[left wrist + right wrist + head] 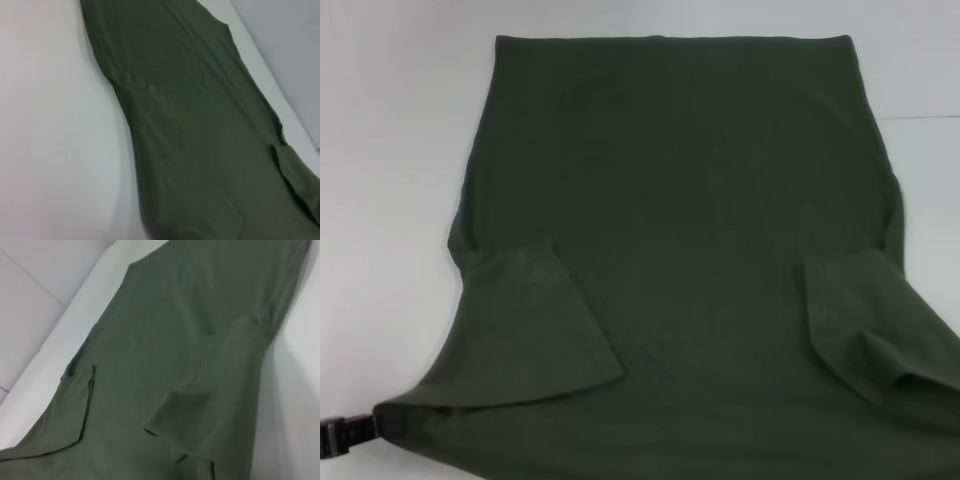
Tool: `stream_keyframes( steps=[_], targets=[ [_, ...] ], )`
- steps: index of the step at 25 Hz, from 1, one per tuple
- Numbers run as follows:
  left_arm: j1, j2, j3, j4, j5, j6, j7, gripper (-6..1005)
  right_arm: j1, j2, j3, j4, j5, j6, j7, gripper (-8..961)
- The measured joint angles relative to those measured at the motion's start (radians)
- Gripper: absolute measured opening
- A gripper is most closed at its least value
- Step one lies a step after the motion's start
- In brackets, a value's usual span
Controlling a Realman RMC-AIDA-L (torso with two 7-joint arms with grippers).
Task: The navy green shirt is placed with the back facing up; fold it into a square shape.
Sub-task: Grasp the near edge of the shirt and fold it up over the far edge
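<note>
Navy green shirt (680, 200) lay spread back-up on the white surface (390, 150), its straight hem at the far edge and both short sleeves folded inward over the body, the left sleeve (535, 320) and the right sleeve (865, 325) each resting on the cloth. It looked light, limp and thin, so it would probably sag and drag rather than hold a crease; my judgement was that pinching a doubled edge near the shoulder corners or the hem corners would give the surest hold, with both corners lifted together. In the head view the left gripper (345, 432) showed only as a black part touching the shirt's near left corner, and its fingers were closed on the cloth. The right gripper appeared in no view. The left wrist view alone showed small puckers (137, 82) along the shirt's side edge; the right wrist view and the head view showed the right sleeve's curled cuff (182, 412).
</note>
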Motion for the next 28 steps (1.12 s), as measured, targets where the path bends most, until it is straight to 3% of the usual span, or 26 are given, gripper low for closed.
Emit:
stream_keyframes(
  steps=[10,17,23,28],
  targets=[
    [0.006,-0.009,-0.002,-0.030,0.000,0.055,0.024,28,-0.064,-0.002,0.091,-0.038,-0.002,-0.052,-0.020,55],
    [-0.048,0.000,-0.001,-0.063,0.000,0.051,0.027,27,-0.028,-0.008,0.132,-0.036,0.002,-0.054,-0.015,63],
    [-0.138,0.041,-0.003,-0.100,-0.039,0.005,0.028,27,0.070,-0.009,0.150,-0.027,0.003,-0.035,0.004,70],
    [-0.245,0.098,-0.003,-0.174,-0.059,-0.130,0.029,27,0.176,-0.014,0.156,-0.020,0.004,0.016,0.049,76]
  ],
)
